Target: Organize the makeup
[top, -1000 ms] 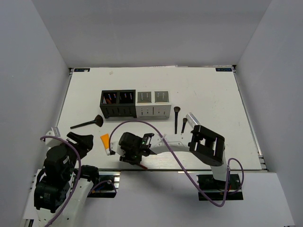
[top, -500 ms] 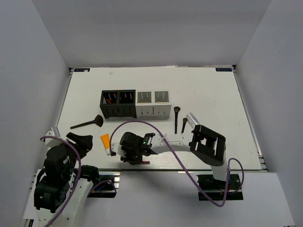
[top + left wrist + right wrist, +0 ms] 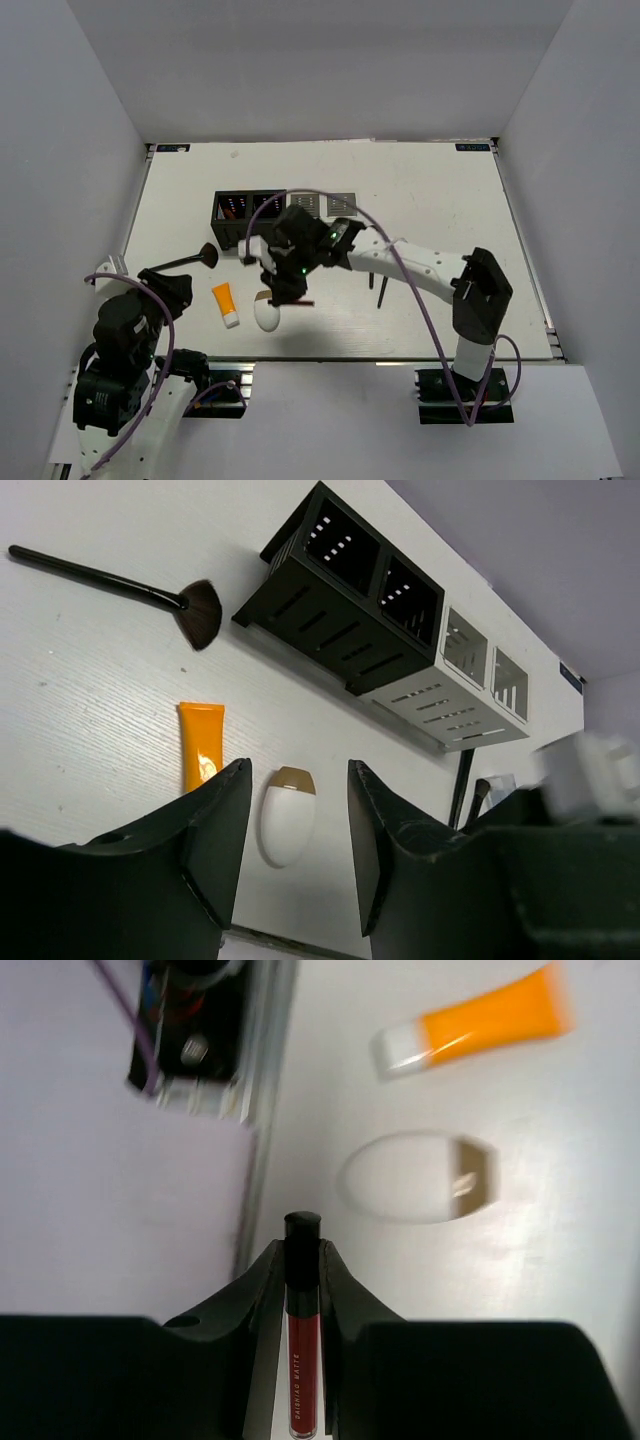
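My right gripper (image 3: 290, 292) is shut on a thin dark-red stick (image 3: 302, 1350) with a black cap and holds it above the table, just over the white egg-shaped piece (image 3: 266, 314). The orange tube (image 3: 226, 304) lies left of the egg. A black fan brush (image 3: 185, 260) lies at the left. A thin black brush (image 3: 381, 293) shows partly under the right arm. My left gripper (image 3: 297, 780) is open and empty, raised at the front left. The egg (image 3: 285, 815) and the tube (image 3: 200, 745) show beyond its fingers. The clear bottle and the other stick show partly at the right of the left wrist view.
The black slotted organizer (image 3: 240, 215) and the grey-white one (image 3: 335, 205) stand side by side behind the right gripper, the right arm partly covering them. The table's front rail (image 3: 262, 1110) shows in the right wrist view.
My right gripper closed on the dark-red stick near the table's front edge, lifted it and swung back toward the organizers. The egg-shaped piece is now uncovered. The left arm barely moved.
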`<state>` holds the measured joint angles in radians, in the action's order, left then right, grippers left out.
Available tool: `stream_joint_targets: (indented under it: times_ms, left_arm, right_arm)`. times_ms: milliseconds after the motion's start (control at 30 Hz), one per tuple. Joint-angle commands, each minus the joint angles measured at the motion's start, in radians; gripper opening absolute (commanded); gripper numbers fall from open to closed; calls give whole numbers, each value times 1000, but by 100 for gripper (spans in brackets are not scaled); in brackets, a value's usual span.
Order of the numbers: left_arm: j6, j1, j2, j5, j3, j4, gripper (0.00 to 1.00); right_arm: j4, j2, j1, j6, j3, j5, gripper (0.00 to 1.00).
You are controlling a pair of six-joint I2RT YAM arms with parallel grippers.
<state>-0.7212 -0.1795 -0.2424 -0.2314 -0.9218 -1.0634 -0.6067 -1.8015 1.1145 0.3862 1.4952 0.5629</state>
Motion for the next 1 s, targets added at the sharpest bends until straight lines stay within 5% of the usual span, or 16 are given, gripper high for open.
stream_joint_targets:
  times_ms: [0,367,667,967]
  left_arm:
    - [42,-3,-49,-40,-49,51,53]
    - [31,-3,-92,26,8,120,52]
    - [-3,6,-121,17,-23,89,53]
    - [-64,6,-124,23,-19,59,53]
  right_arm:
    - [19,39,-86,11,124,48,0]
    - [402,-321,-240,-154,718,89,0]
    - [1066,-505,-243,-417,689,82,0]
    - [1219,-616,-263,-451,660,49,0]
